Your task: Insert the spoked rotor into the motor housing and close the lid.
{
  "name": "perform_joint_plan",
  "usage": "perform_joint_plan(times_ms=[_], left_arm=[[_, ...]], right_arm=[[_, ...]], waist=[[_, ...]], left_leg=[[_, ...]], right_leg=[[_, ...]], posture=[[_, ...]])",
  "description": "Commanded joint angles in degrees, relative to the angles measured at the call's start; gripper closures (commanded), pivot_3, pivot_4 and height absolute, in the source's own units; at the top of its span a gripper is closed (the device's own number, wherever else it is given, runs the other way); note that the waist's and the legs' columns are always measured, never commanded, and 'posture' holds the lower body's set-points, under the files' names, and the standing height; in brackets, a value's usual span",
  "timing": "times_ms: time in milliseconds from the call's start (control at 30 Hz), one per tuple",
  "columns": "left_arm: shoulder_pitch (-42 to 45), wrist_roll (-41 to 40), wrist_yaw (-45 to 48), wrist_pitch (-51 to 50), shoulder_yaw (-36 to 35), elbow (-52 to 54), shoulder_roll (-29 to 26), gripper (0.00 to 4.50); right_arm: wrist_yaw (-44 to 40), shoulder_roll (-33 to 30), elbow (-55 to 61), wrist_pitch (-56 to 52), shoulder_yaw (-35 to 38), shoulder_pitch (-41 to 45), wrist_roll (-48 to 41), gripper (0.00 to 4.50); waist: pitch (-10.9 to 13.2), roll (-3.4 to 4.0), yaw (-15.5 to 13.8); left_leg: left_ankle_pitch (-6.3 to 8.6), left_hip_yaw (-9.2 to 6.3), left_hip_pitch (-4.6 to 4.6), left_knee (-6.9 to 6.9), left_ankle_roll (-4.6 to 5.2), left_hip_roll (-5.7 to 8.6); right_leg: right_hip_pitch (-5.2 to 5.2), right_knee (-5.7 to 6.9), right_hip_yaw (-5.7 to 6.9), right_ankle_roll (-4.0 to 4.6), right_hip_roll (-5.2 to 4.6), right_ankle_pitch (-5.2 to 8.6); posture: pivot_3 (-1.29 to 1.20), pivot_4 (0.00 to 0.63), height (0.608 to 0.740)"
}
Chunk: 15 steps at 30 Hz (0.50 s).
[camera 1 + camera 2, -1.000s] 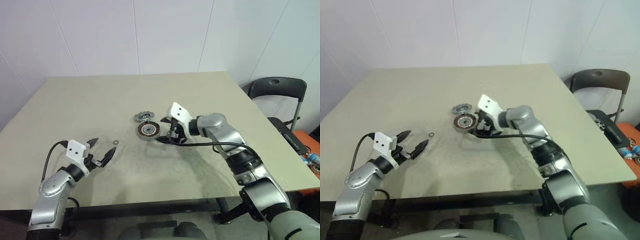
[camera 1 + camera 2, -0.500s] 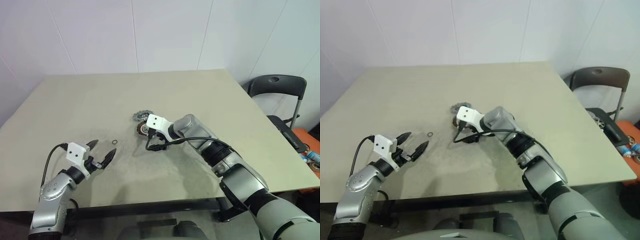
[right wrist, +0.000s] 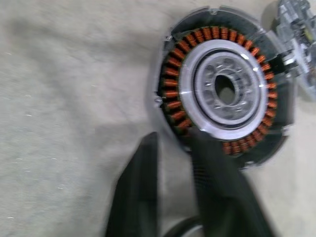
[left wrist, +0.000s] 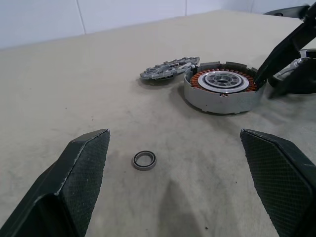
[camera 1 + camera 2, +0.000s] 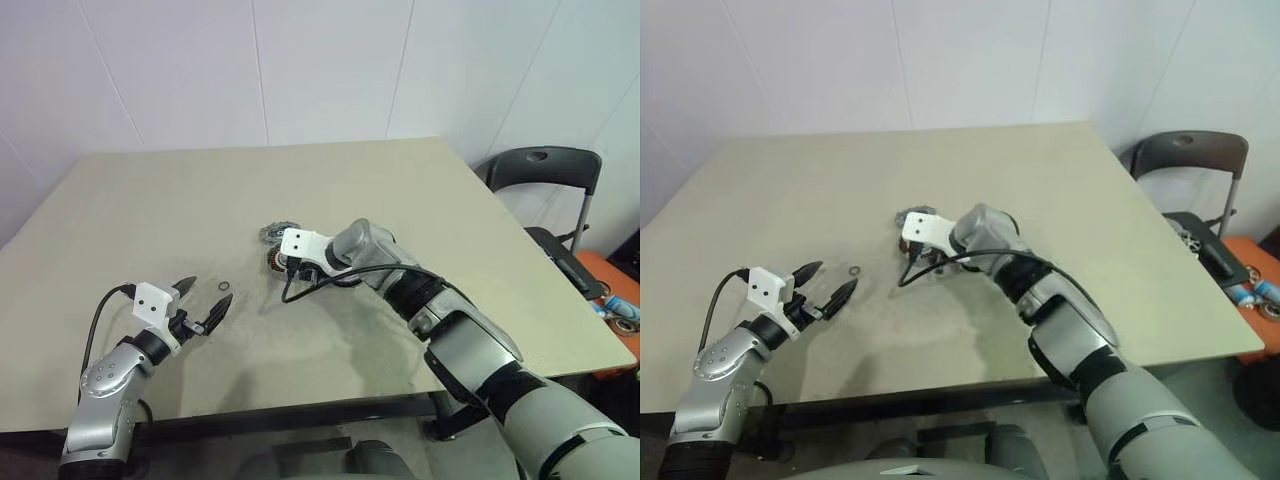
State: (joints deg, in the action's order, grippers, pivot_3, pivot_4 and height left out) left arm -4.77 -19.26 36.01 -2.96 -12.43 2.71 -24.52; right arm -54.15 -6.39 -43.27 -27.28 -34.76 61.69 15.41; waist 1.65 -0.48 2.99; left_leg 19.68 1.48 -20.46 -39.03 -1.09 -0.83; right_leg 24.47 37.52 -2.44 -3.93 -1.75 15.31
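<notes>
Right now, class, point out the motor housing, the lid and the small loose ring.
motor housing (image 4: 223, 93), left wrist view, silver side wall.
lid (image 4: 168, 68), left wrist view, notched grey face.
small loose ring (image 4: 144, 160), left wrist view, its rim.

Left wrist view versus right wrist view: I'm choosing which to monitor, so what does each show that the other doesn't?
Left wrist: the small loose ring on the table, ahead of the open left pincer. Right wrist: a look from above down the centre hole of the motor housing. Both: the housing, the lid beside it, the right pincer by its rim.
</notes>
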Motion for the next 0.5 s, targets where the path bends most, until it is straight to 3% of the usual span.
perform_joint_plan(times_ms=[33,300,500], left_arm=[[0.6,0.0,-0.3,1.5,-0.4,0.6,0.1,0.0],[0.5,0.1,-0.5,1.6,-0.4,0.7,0.4,0.0],[0.5,0.1,-0.4,1.8,-0.5,0.5,0.4,0.0]], right_arm=[[0.2,1.7,-2.5,3.0,-1.0,2.2,2.0,4.48],[-4.5,2.8,-0.5,3.9,0.7,4.3,1.5,4.48],[-14.0,0.0,12.2,-0.8,1.2,1.7,-2.1,4.48]], waist=[[0.0,0.01,0.3],[0.0,0.01,1.1],[0.0,0.03,1.0]], left_leg=[[0.0,0.0,0.0,0.0,0.0,0.0],[0.0,-0.02,-0.03,0.0,-0.01,0.02],[0.0,-0.03,-0.08,0.01,-0.01,0.02]], right_leg=[[0.0,0.01,0.0,0.0,0.0,0.0],[0.03,0.04,0.0,-0.01,-0.02,0.0],[0.08,0.04,0.0,-0.01,-0.02,-0.01]], posture=[[0.0,0.0,0.74],[0.0,0.0,0.74],[0.0,0.0,0.74]])
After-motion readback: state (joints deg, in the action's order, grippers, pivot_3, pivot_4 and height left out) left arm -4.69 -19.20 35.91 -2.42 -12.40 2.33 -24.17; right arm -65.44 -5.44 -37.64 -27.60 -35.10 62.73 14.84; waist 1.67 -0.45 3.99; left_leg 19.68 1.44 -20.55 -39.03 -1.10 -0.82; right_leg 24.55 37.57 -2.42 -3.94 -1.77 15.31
